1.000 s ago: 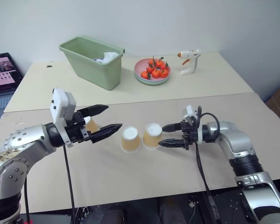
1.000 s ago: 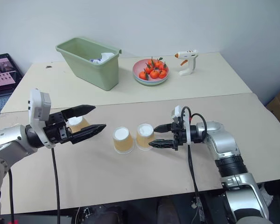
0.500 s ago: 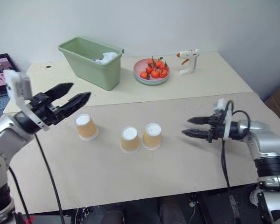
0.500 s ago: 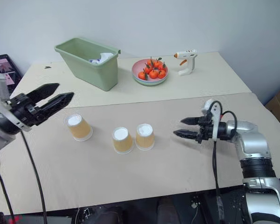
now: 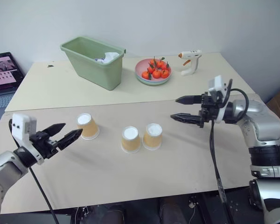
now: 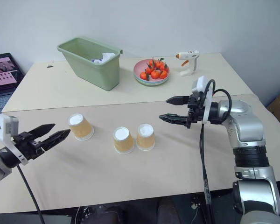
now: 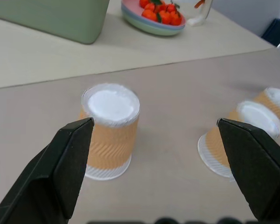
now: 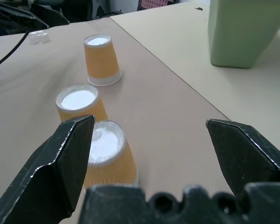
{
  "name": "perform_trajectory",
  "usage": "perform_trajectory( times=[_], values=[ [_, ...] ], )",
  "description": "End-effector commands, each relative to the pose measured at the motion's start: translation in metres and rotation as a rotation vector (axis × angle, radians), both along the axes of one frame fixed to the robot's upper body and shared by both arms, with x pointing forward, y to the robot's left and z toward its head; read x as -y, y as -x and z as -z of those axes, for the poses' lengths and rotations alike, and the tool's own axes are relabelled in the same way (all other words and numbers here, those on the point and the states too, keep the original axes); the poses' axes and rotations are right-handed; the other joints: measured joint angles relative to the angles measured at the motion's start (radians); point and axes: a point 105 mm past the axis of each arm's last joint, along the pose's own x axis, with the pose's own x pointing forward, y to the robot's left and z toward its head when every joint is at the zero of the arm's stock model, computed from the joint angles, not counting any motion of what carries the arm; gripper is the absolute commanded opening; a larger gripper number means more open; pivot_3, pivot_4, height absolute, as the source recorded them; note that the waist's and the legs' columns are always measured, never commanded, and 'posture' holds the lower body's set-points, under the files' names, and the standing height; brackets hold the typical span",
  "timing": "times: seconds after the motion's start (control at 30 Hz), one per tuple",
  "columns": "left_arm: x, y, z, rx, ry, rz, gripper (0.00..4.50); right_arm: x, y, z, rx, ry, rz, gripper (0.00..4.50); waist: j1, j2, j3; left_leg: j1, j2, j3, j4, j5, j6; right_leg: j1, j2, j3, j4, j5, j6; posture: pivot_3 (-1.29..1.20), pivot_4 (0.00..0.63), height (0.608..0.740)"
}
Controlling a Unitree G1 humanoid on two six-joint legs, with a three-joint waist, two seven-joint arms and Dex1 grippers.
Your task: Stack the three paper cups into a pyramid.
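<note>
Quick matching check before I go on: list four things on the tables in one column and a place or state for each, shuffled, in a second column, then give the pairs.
Things:
1. lone cup
2. glue gun
3. oranges
4. left gripper

Places or states:
A. heaped on the pink plate
B. open, empty, low near the front table's left end
C. upside down, apart from the cup pair, on their left
D. standing on the back table, right of the plate

Pairs: 1-C, 2-D, 3-A, 4-B
</note>
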Motion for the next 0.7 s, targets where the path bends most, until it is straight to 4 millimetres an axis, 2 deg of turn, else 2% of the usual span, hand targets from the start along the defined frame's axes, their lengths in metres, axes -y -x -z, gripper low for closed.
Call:
perform_trajectory(
  times=[0.03, 0.13, 0.4, 0.7],
  values=[
    [-0.006, -0.003, 0.011, -0.003, -0.095, -0.032, 4.50, -0.011, 0.003, -0.011, 0.039, -0.016, -0.045, 4.47, 0.000, 0.000, 0.000, 0.000, 0.000, 0.000, 0.000, 0.000, 0.000, 0.000, 0.000, 0.000, 0.000, 0.000, 0.000, 0.00, 0.150, 0.725],
    [-0.011, -0.011, 0.018, -0.007, -0.111, -0.064, 4.50, -0.018, 0.007, -0.014, 0.049, -0.022, -0.076, 4.47, 0.000, 0.000, 0.000, 0.000, 0.000, 0.000, 0.000, 0.000, 0.000, -0.001, 0.000, 0.000, 0.000, 0.000, 0.000, 0.00, 0.150, 0.725],
    [-0.005, -0.036, 0.016, 0.025, -0.103, -0.041, 4.50, -0.022, 0.011, -0.011, 0.048, -0.020, -0.098, 4.47, -0.001, 0.000, 0.000, 0.000, 0.001, 0.000, 0.000, 0.000, 0.000, -0.001, 0.001, 0.000, 0.000, 0.000, -0.001, 0.00, 0.150, 0.725],
    [0.003, -0.064, 0.020, 0.036, -0.124, -0.009, 4.50, -0.014, 0.011, -0.013, 0.060, -0.026, -0.062, 4.47, -0.003, 0.000, 0.000, -0.001, 0.001, 0.000, 0.000, 0.000, 0.000, -0.003, 0.001, 0.000, 0.000, 0.000, -0.001, 0.00, 0.150, 0.725]
  ],
)
